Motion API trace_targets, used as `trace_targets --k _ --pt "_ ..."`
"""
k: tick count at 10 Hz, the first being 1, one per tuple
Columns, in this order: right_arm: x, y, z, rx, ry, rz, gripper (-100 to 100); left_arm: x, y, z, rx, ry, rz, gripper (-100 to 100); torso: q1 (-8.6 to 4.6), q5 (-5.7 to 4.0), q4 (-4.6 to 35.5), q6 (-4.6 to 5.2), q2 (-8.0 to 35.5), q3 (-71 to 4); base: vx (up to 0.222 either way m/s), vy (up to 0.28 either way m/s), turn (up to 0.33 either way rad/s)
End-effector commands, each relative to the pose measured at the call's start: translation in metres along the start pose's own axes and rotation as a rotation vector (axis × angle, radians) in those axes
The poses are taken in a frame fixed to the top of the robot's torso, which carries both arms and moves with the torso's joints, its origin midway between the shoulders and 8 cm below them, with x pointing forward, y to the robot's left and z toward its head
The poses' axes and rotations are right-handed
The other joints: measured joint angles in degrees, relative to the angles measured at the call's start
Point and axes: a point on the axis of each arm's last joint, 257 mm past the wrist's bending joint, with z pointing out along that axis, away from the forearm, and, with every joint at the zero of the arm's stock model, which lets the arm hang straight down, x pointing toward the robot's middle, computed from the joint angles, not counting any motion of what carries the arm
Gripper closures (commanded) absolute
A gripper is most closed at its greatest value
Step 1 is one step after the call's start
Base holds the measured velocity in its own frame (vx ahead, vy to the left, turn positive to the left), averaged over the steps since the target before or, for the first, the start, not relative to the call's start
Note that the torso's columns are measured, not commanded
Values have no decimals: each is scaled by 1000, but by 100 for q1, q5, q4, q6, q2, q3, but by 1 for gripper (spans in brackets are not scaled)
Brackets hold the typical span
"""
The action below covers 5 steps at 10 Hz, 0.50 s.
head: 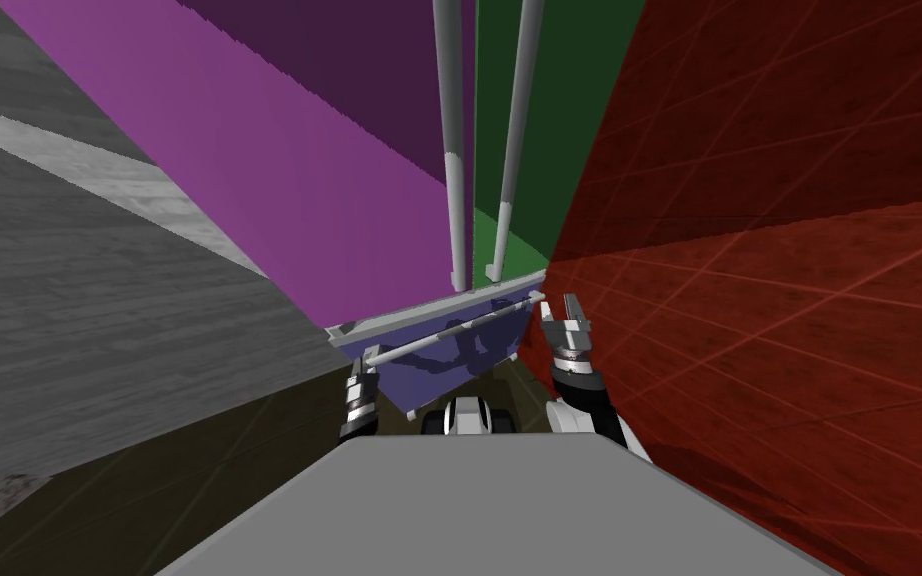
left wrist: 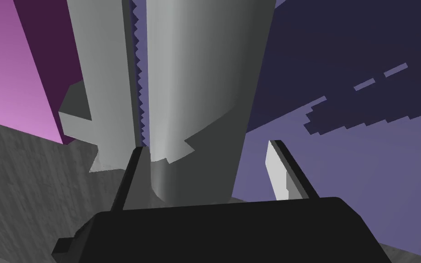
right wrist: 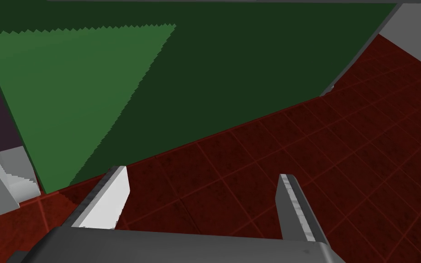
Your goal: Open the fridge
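I'm straddling the drawer handle with the left end effector, fingers open (bar running sideways across me); the right end effector is idling open, farther off.

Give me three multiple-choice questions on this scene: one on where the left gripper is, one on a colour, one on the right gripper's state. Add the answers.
1. Where is the left gripper?
A. At the grey bar on the blue-violet drawer front
B. On a sink tap
C. Over a table top

2. What colour is the panel ahead of the right gripper?
A. Yellow
B. Green
C. White

3. How do the right gripper's fingers stand?
A. Shut on a handle
B. Shut on nothing
C. Open

Answers:
1 A: in the left wrist view the bar lies between the open fingers.
2 B: the right wrist view looks onto a green surface.
3 C: the fingers stand wide apart with nothing between them.
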Motion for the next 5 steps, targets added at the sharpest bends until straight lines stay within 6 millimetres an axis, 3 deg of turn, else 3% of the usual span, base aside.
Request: trace_targets --k 1,2,5 --pt "0 0 0 0 0 0 0 2 6 -17 -6 -3 1 100 19 29 -23 7 -23 -5 -35 0 -22" --pt "0 0 0 0 0 0 0 1 -2 -9 17 0 1 100 30 31 -27 3 -37 -14 -24 -8 -3" --pt "0 0 0 0 0 0 0 0 -2 -4 -4 5 2 100 6 9 -6 -4 -1 3 -106 -61 22"
